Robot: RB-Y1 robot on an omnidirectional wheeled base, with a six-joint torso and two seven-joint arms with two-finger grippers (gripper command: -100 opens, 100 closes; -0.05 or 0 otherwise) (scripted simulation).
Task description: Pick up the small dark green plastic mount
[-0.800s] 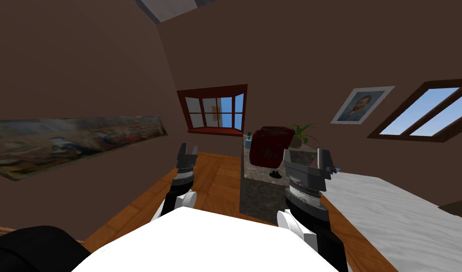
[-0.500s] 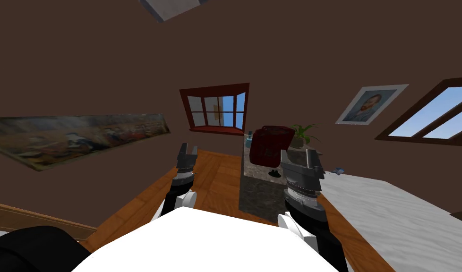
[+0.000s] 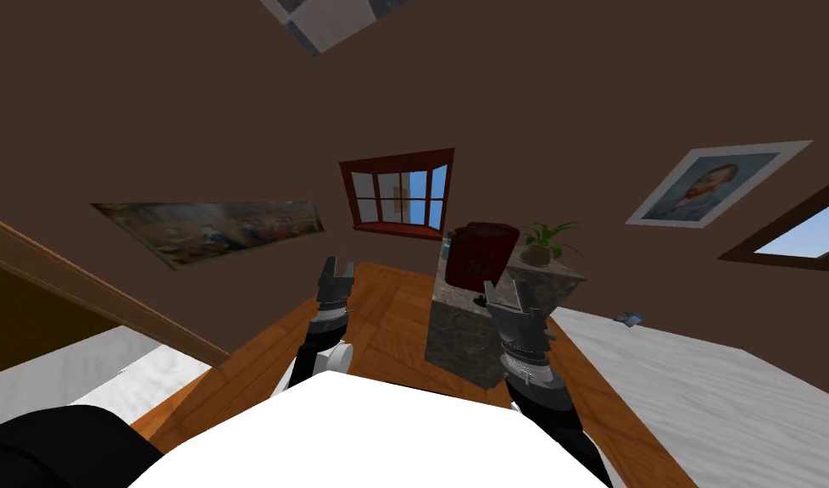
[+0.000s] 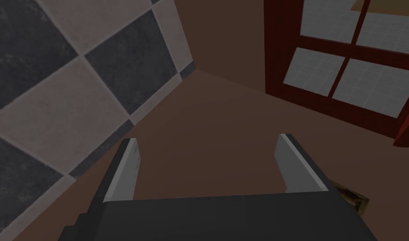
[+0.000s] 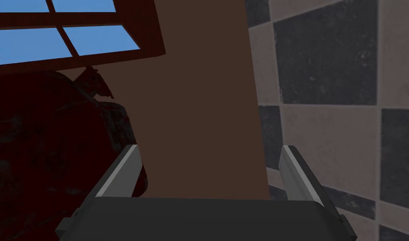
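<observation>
Both grippers stand wide open and hold nothing: the left gripper (image 3: 336, 271) over the wooden floor (image 3: 387, 313), the right gripper (image 3: 506, 292) before one stone-patterned cabinet (image 3: 459, 343). Two windows show, a red-framed window (image 3: 396, 195) and a brown-framed window (image 3: 794, 241), and two pictures, a long painting (image 3: 209, 229) and a portrait (image 3: 716, 186). On the cabinet stand one dark red bag (image 3: 481, 254) and one potted plant (image 3: 547, 244), and the small dark mount (image 3: 480, 300) lies at the bag's foot, just beside the right gripper and largely hidden by it.
</observation>
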